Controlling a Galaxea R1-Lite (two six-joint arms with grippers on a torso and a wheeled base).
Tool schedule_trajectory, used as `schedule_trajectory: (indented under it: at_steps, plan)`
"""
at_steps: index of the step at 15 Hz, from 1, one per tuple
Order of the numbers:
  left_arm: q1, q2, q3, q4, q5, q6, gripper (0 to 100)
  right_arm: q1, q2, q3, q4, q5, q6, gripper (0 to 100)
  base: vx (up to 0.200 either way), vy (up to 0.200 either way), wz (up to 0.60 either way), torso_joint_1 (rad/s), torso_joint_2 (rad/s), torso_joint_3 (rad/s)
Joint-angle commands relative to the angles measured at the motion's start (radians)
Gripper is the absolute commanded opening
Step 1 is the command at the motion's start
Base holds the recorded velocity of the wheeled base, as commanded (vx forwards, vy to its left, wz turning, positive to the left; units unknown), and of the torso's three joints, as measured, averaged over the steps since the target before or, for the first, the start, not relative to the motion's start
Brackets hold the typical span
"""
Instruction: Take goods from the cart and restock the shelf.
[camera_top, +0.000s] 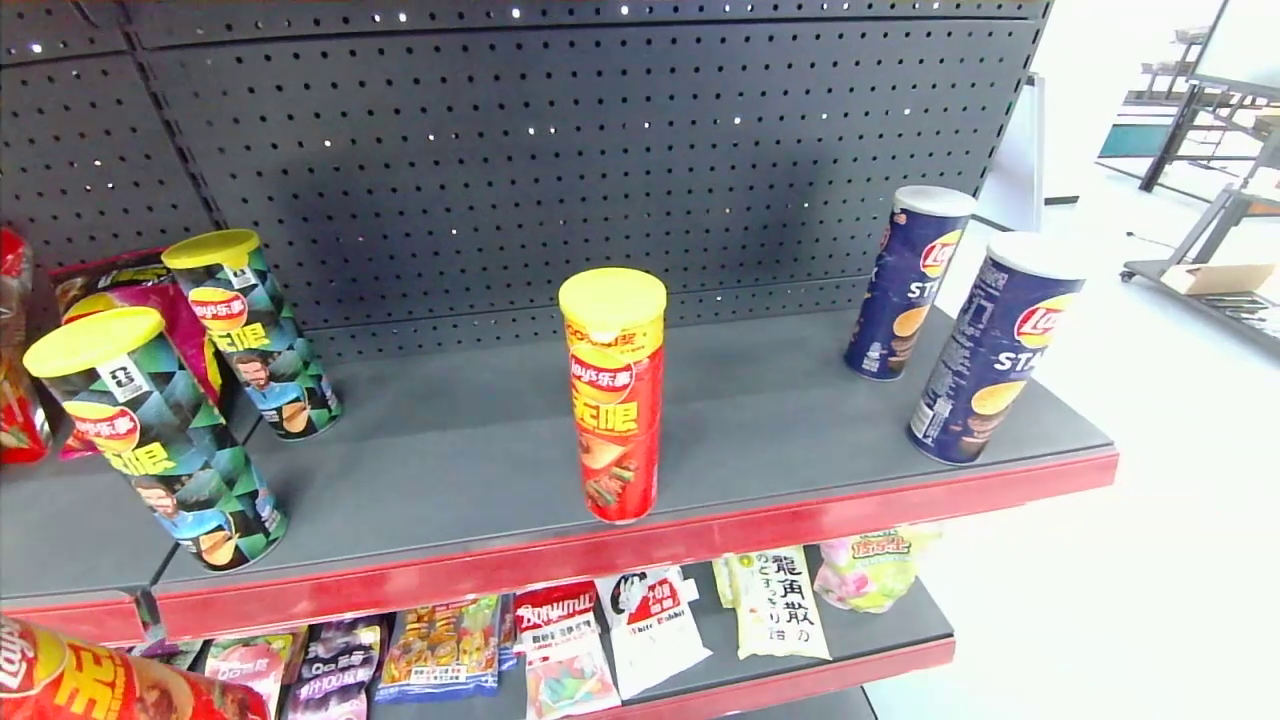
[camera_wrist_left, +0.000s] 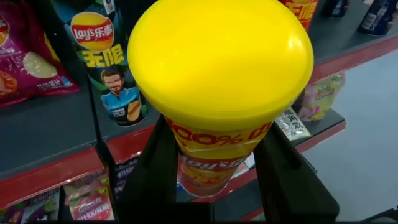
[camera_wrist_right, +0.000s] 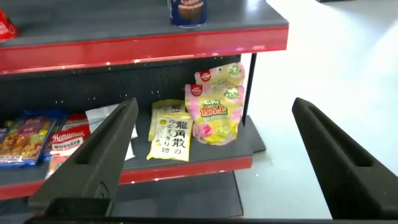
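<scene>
Yellow-lidded chip can (camera_wrist_left: 221, 62) pinched in L end effector (camera_wrist_left: 217, 146), R end effector (camera_wrist_right: 214, 109) spread wide — empty

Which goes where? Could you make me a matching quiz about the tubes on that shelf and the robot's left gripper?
1. red tube
2. blue tubes
3. green-patterned tubes
4. left gripper

A. shelf, left part
B. shut on a yellow-lidded tube
C. shelf's right end
D. shelf's middle, near front edge

Pairs: 1-D, 2-C, 3-A, 4-B.
</scene>
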Motion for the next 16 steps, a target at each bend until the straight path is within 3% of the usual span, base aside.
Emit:
schedule_trajectory:
  at_steps: [1, 5, 8, 10, 14, 16]
  plan:
    - [-0.001, 0.046, -0.029, -0.007, -0.003, 0.000, 0, -0.002, 0.002, 0.000, -0.001, 0.001, 0.000, 100, 0.000, 0.000, 0.00, 0.000, 0.00, 0.000]
    - [-0.001, 0.330, -0.131, -0.148, -0.054, 0.000, 0, -0.002, 0.002, 0.000, -0.001, 0.000, 0.000, 100, 0.000, 0.000, 0.00, 0.000, 0.00, 0.000]
    - [-0.033, 0.502, -0.149, -0.257, -0.139, 0.003, 0, 0.000, 0.002, 0.000, -0.001, 0.000, 0.000, 100, 0.000, 0.000, 0.00, 0.000, 0.00, 0.000]
    - [-0.045, 0.637, -0.186, -0.317, -0.162, 0.005, 0, 0.000, 0.002, 0.000, -0.001, 0.000, 0.000, 100, 0.000, 0.000, 0.00, 0.000, 0.00, 0.000]
    - [-0.111, 0.939, -0.252, -0.579, -0.172, 0.011, 0, -0.002, 0.002, 0.000, -0.001, 0.001, 0.000, 100, 0.000, 0.000, 0.00, 0.000, 0.00, 0.000]
    - [-0.156, 1.046, -0.292, -0.644, -0.169, 0.013, 0, 0.000, 0.002, 0.000, -0.001, 0.000, 0.000, 100, 0.000, 0.000, 0.00, 0.000, 0.00, 0.000]
